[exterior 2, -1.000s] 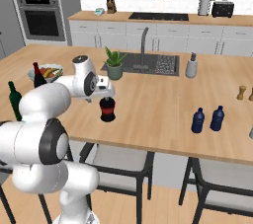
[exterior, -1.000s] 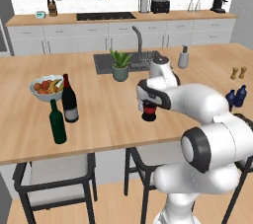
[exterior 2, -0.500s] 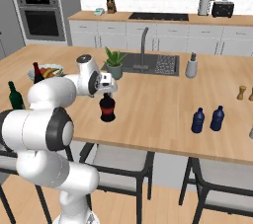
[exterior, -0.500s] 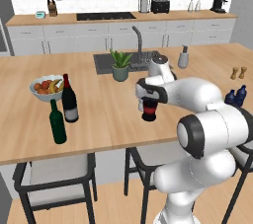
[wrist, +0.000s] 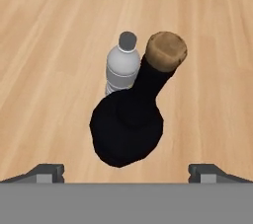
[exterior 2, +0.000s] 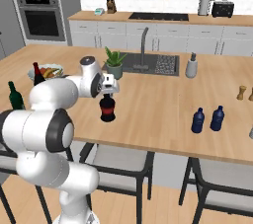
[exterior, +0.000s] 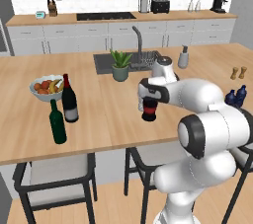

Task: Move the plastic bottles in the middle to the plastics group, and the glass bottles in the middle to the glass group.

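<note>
The gripper [wrist: 126, 171] hangs directly above the squat black bottle [exterior 2: 107, 109], jaws spread wide apart and holding nothing. This red-banded, cork-topped bottle stands upright mid-bench [exterior: 113, 124], just beside a clear whitish bottle [wrist: 122, 68]. Two wine bottles [exterior: 64, 108] stand near the left end by a fruit bowl [exterior: 45, 88]; two dark blue bottles [exterior 2: 207, 119] stand well apart to the right.

A home kitchen — sink [exterior: 129, 61], wall oven [exterior 2: 40, 18], wooden island counter [exterior: 104, 119].
</note>
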Robot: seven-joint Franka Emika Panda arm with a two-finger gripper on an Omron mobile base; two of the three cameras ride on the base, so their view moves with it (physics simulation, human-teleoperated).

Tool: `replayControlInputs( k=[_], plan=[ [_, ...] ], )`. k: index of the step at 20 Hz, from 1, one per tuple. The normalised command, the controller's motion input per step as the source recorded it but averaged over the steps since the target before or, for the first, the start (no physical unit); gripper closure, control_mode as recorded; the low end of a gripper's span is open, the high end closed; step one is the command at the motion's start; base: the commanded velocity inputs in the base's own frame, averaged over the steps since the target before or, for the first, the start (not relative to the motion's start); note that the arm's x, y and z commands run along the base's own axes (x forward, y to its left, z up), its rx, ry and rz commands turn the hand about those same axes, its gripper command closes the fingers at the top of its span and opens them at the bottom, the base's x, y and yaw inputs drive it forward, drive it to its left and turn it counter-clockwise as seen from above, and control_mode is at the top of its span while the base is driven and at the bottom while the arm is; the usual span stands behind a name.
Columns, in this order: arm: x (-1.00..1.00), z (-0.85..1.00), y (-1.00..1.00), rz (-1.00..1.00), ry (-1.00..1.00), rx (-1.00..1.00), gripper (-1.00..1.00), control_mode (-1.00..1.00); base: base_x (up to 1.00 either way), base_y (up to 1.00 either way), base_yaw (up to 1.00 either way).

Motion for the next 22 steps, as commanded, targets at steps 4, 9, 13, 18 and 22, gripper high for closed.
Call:
replayControlInputs(
  k=[4, 9, 13, 18, 22],
  plan=[
    [0.24, -0.02, 0.00, 0.00, 0.00, 0.02, -1.00, -1.00, 0.00, 0.00, 0.00],
    [0.20, -0.06, 0.00, 0.00, 0.00, 0.01, -1.00, -1.00, 0.00, 0.00, 0.00],
    [0.10, -0.18, 0.00, 0.00, 0.00, 0.03, -1.00, -1.00, 0.00, 0.00, 0.00],
    [0.15, -0.19, 0.00, 0.00, 0.00, 0.06, -1.00, -1.00, 0.00, 0.00, 0.00],
    [0.26, 0.00, 0.00, 0.00, 0.00, 0.04, -1.00, -1.00, 0.00, 0.00, 0.00]
  ],
)
